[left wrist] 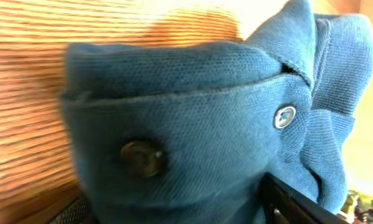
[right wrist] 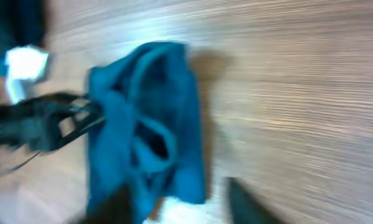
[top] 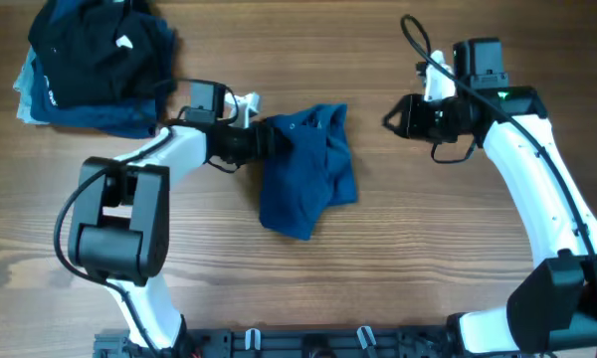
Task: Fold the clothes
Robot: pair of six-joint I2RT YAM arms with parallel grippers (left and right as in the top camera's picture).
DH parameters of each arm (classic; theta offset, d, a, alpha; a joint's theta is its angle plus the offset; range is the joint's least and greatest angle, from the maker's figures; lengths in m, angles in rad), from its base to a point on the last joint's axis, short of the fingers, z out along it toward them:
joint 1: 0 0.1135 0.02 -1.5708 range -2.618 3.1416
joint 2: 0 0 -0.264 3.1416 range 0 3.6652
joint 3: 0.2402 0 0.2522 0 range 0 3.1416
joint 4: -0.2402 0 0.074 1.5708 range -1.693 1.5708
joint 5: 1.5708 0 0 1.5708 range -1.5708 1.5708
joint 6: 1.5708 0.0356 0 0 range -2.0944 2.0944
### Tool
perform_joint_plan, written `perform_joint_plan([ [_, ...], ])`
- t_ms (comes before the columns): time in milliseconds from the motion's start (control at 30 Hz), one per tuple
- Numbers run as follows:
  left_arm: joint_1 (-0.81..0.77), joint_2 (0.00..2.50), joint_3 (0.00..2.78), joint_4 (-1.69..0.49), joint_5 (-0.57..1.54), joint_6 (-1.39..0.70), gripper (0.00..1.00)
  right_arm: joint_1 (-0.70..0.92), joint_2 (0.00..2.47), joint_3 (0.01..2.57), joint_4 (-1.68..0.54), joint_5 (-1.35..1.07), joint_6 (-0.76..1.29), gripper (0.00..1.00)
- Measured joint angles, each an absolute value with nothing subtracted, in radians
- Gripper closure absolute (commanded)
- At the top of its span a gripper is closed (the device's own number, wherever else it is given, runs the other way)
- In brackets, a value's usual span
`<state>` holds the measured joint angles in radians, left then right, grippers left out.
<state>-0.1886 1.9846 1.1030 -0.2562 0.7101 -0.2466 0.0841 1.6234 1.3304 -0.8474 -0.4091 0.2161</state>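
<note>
Mid-blue clothes (top: 308, 169), a single button-up shirt, lie crumpled in a loose heap near the middle of the wooden table (top: 428, 259). The heap is bunched and uneven, with its far edge higher up the table and a narrower fold hanging toward the near side.

The left gripper (top: 264, 139) reaches in from the left and meets the far left edge of the heap, where cloth is bunched against it. In the left wrist view the fabric fills a little over half the picture: a dark button (left wrist: 143, 157) sits low on a folded band, a paler button (left wrist: 285, 116) lies to its right, and the collar (left wrist: 298, 37) rises at the far right. Two black fingers show at the bottom. These jaws stand open, but I cannot tell whether they grip the cloth.

The right gripper (top: 390, 119) hovers over bare wood to the right of the heap, apart from it and holding nothing. Its wrist view is blurred; its jaws stand open, but I cannot tell how wide.

A pile of dark folded garments (top: 95, 65) sits at the far left corner.
</note>
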Motion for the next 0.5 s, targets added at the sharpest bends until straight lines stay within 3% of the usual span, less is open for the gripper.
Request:
perform_joint_plan([
  [200,-0.2,1.983,1.108,-0.255,0.712,-0.249,0.16,0.093,1.803,1.33,-0.803,-0.328,0.288,0.96],
  [500,-0.201,1.983,1.107,-0.256,0.724,-0.249,0.16,0.165,2.038,1.33,-0.713,-0.43,0.325,0.96],
])
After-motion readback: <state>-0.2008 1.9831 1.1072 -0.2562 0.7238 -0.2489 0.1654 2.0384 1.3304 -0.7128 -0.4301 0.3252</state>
